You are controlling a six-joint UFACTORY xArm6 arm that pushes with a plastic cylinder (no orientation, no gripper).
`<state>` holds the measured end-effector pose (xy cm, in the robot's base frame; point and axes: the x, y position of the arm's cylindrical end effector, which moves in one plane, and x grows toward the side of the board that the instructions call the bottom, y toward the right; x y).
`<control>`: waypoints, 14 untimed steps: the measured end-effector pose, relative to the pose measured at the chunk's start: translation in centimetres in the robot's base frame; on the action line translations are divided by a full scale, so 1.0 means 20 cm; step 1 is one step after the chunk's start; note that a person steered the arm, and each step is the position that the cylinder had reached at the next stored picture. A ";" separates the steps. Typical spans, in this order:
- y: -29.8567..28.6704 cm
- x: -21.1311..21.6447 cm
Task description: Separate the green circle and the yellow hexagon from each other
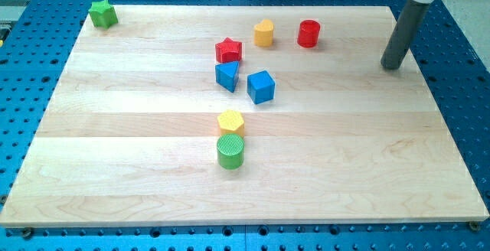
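The green circle (pixel 230 151) stands on the wooden board (pixel 115 128) a little below the view's centre. The yellow hexagon (pixel 230 121) sits directly above it, touching or nearly touching it. My tip (pixel 392 66) rests on the board near the view's upper right, far to the right of and above both blocks.
A blue cube (pixel 261 86) and a blue triangular block (pixel 227 76) lie above the hexagon. A red star (pixel 228 50), a yellow heart (pixel 264 33) and a red cylinder (pixel 308 34) sit near the top. A green star (pixel 102 14) is at the top left corner.
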<state>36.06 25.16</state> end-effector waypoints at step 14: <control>-1.76 0.72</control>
